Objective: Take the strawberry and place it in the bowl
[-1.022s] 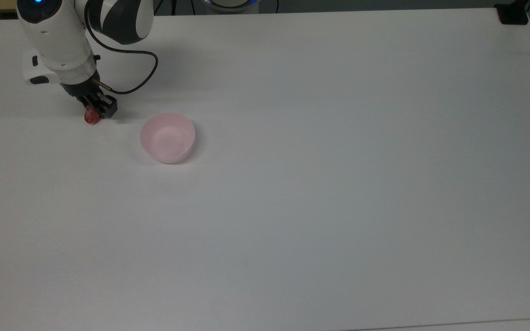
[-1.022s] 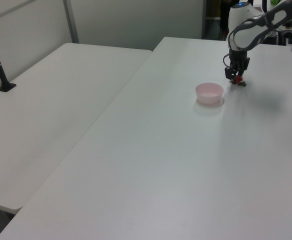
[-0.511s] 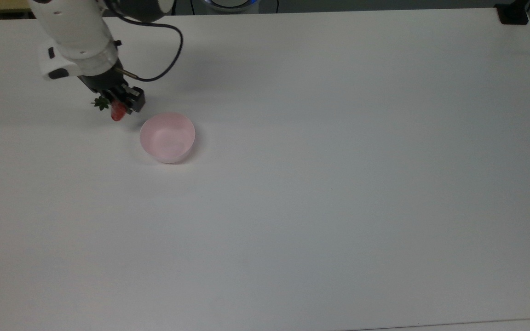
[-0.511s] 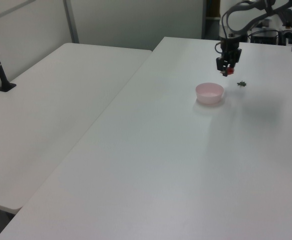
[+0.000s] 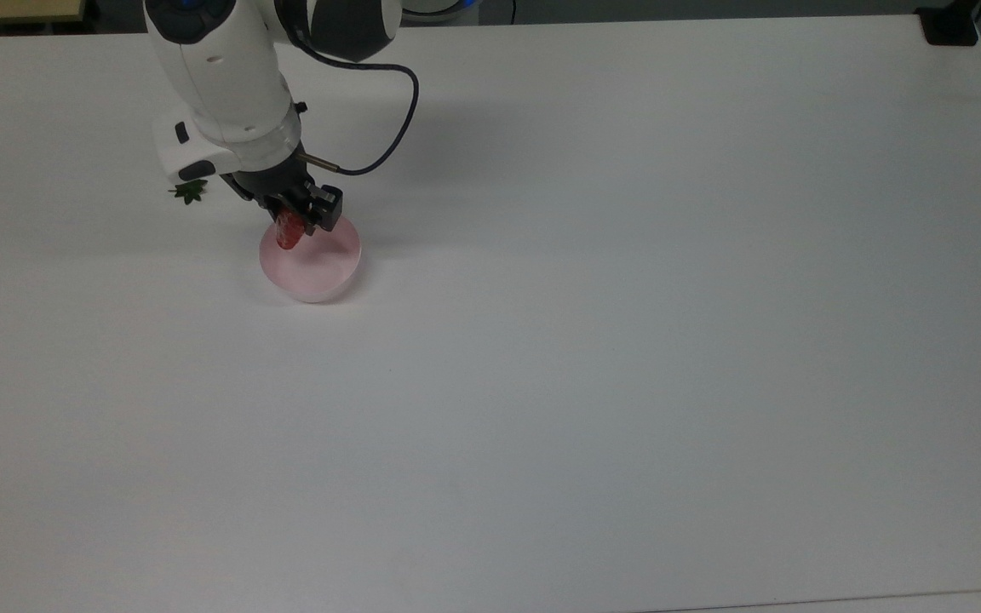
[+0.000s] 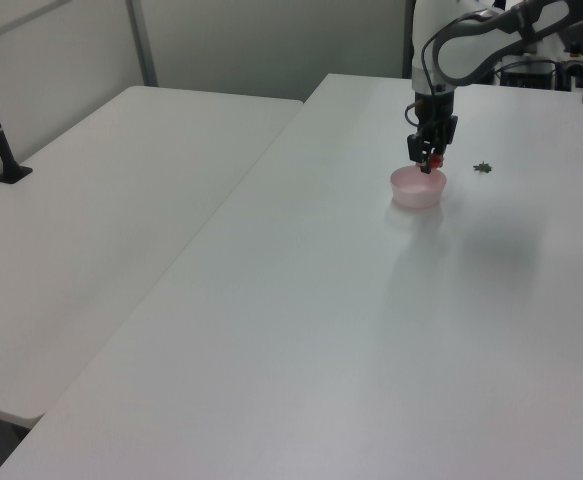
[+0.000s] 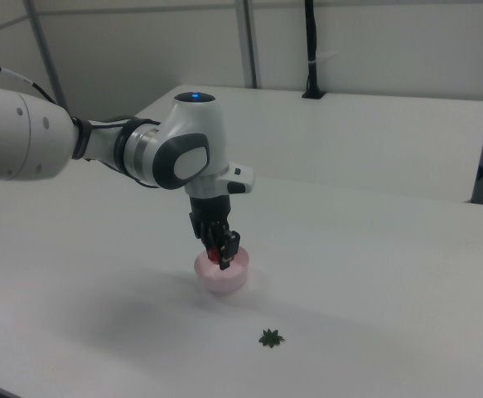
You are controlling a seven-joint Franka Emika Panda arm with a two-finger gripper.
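White tabletop (image 5: 627, 340) spreads across the top view, with the pale pink bowl (image 5: 316, 272) standing toward the top view's left. Above the bowl's upper-left rim, the gripper (image 5: 293, 223) points downward with its fingers pinching the red strawberry (image 5: 289, 232), whose body hangs over the rim and the inside of the bowl. The strawberry carries no leafy cap. A small dark green star-shaped leaf piece (image 5: 189, 191) lies flat on the table to the top view's left of the bowl, well apart from it, partly beside the arm's white wrist housing. A black cable (image 5: 388, 128) loops from the wrist up to the arm.

From the left view, two white tables meet side by side, and the bowl (image 6: 417, 189) sits on the right-hand one. The gripper (image 6: 428, 160) hangs just over the bowl's far rim, clamped on the strawberry (image 6: 431, 161), which shows as a small red spot between the dark fingers. The leaf piece (image 6: 483, 167) lies on the table to the left view's right of the bowl.

From the right view, the arm reaches in from the right view's left, and the gripper (image 7: 222, 253) holds the strawberry (image 7: 224, 254) upright directly above the bowl (image 7: 222, 275), close to its rim. The leaf piece (image 7: 270, 337) rests on the table nearer the camera, apart from the bowl.
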